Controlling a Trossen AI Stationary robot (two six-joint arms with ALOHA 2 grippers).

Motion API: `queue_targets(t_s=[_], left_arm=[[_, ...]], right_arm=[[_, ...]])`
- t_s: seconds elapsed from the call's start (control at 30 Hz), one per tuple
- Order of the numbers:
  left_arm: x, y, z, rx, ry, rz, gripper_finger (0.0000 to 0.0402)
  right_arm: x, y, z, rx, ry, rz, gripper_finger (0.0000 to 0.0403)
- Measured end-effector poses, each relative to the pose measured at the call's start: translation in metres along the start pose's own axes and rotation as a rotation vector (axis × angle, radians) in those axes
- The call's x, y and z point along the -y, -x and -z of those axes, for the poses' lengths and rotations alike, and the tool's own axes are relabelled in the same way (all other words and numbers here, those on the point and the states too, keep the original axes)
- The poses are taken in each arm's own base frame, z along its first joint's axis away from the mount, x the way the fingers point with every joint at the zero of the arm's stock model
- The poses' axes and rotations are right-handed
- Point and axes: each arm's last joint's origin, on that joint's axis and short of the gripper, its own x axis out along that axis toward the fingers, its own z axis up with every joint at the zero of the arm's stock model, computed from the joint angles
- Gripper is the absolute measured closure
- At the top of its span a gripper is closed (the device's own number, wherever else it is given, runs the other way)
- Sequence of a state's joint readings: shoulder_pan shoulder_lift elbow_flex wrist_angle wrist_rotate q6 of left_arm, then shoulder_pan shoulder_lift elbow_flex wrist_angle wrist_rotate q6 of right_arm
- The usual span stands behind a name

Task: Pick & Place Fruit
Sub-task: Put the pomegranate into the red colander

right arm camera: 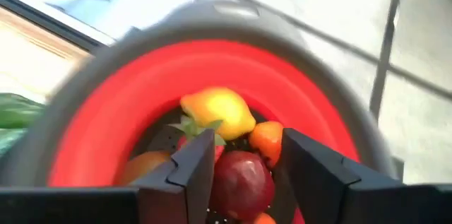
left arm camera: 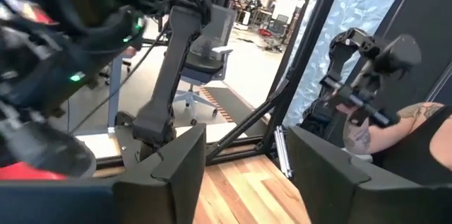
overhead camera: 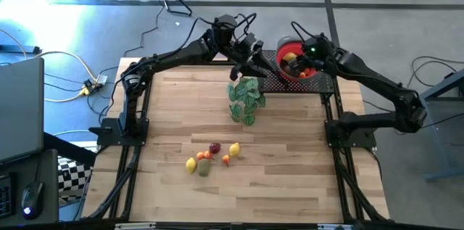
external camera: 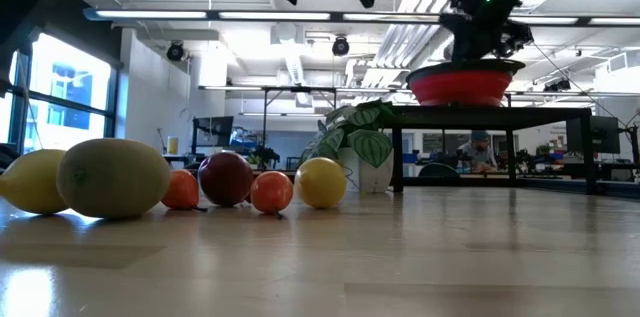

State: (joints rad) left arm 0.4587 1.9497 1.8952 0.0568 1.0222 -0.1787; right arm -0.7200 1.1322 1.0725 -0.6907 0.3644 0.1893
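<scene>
Several toy fruits lie loose in a cluster on the wooden table near its front middle; the low view shows them close up. The red bowl stands on a black raised platform at the far right and holds a yellow lemon, an orange piece and a red piece. My right gripper hangs open just above the bowl, its fingers on either side of the red piece below. My left gripper is open and holds nothing, raised over the far middle.
A green leafy plant sprig stands between the fruit cluster and the platform, under my left gripper. The platform's legs reach down to the table at the far right. Bare wood lies at the near right. A person sits beyond the table.
</scene>
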Motion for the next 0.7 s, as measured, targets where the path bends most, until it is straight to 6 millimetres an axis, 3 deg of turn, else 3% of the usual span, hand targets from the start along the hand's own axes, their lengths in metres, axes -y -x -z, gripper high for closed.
queue_targets(t_s=[0.23, 0.4, 0.6, 0.7], left_arm=[[0.0, 0.004, -0.003, 0.006, -0.054, -0.038, 0.0271], [-0.002, 0.005, -0.001, -0.009, -0.078, -0.125, 0.0319], [0.006, 0.012, 0.004, -0.136, -0.087, -0.271, 0.0387], [0.012, 0.012, 0.009, -0.21, -0.071, -0.32, 0.0396]], right_arm=[[-0.002, 0.039, -0.004, 0.174, 0.043, -0.135, 0.0316], [-0.008, 0.051, 0.004, 0.253, 0.095, -0.266, 0.0387], [-0.013, 0.054, 0.028, 0.334, 0.104, -0.361, 0.04], [-0.017, 0.054, 0.042, 0.375, 0.103, -0.431, 0.04]])
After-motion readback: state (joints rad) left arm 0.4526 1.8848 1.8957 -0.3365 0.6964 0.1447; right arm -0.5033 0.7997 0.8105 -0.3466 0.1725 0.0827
